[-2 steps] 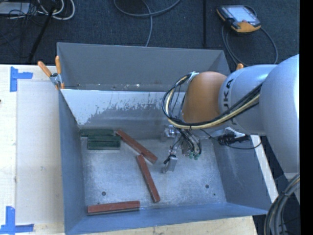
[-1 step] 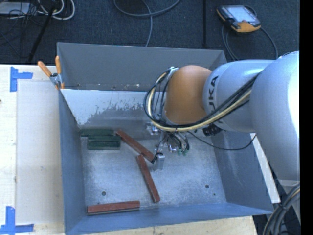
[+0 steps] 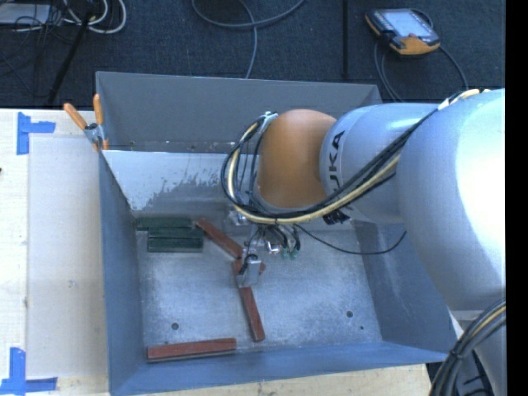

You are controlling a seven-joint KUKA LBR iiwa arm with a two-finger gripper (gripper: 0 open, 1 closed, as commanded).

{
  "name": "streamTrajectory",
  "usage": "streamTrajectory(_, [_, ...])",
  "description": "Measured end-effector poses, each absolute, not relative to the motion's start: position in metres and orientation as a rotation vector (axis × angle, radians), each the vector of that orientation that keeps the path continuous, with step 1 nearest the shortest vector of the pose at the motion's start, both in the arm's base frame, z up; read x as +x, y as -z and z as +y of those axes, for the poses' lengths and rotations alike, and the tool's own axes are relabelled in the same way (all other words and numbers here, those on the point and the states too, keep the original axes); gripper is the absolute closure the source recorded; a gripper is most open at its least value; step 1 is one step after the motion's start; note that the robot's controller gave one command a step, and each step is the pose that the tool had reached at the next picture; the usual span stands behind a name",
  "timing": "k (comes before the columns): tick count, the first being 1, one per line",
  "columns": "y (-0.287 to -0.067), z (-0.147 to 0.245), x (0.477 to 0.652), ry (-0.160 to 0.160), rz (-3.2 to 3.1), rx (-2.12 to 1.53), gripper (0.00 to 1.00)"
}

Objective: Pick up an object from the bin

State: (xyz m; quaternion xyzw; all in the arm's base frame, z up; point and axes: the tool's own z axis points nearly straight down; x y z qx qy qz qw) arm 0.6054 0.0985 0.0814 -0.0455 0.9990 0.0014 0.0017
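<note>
My gripper [image 3: 247,269] hangs below the orange wrist cover, low over the middle of the bin floor. Its tip sits right at the upper end of a short brown stick [image 3: 252,312] that runs down toward the front. Just left of the tip a second brown stick [image 3: 216,236] lies slanted, its lower end touching or passing under the gripper. I cannot tell whether either stick is between the fingers.
Three dark green blocks [image 3: 173,234] lie side by side at the back left of the floor. A longer brown stick [image 3: 191,351] rests flat along the front wall. The arm covers the bin's right and back middle.
</note>
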Motion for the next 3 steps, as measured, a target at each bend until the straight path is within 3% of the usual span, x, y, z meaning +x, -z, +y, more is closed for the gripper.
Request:
streamTrajectory(1, [-0.071,0.066,0.588,0.000,3.129,0.246,1.00])
streamTrajectory(2, [-0.071,0.066,0.587,0.001,3.129,0.244,1.00])
streamTrajectory(3, [-0.211,0.039,0.611,0.000,3.125,0.294,1.00])
